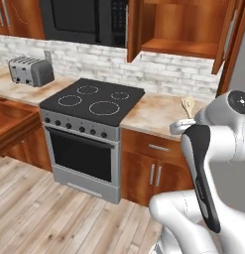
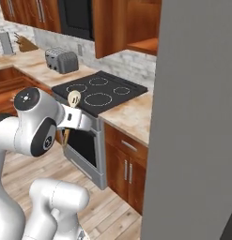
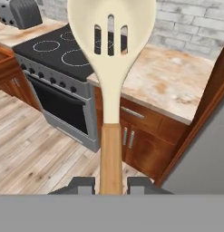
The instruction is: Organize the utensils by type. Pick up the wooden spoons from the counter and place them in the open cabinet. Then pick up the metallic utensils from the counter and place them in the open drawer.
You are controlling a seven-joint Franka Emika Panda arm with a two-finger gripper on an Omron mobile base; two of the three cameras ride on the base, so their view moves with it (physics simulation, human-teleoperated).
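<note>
I am holding a slotted wooden spoon (image 3: 110,68) in the gripper (image 3: 111,183): the two dark finger tips are pressing against either side of its tan handle, and the pale cream bowl with three slots is standing up away from the hand. From the left base view the spoon's bowl (image 1: 188,104) is poking up just beside the arm's wrist, in front of the marbled counter (image 1: 149,113) to the right of the black electric stove (image 1: 91,101). From the right base view the spoon (image 2: 73,99) is sitting upright in front of the stove (image 2: 101,91). The open wall cabinet (image 1: 186,27) is hanging above the counter stretch to the right of the stove, its shelf (image 1: 181,48) bare. A silver toaster (image 1: 30,71) is standing on the counter to the left of the stove. I am seeing a closed drawer (image 1: 156,147) with a short silver handle just right of the stove's oven door.
</note>
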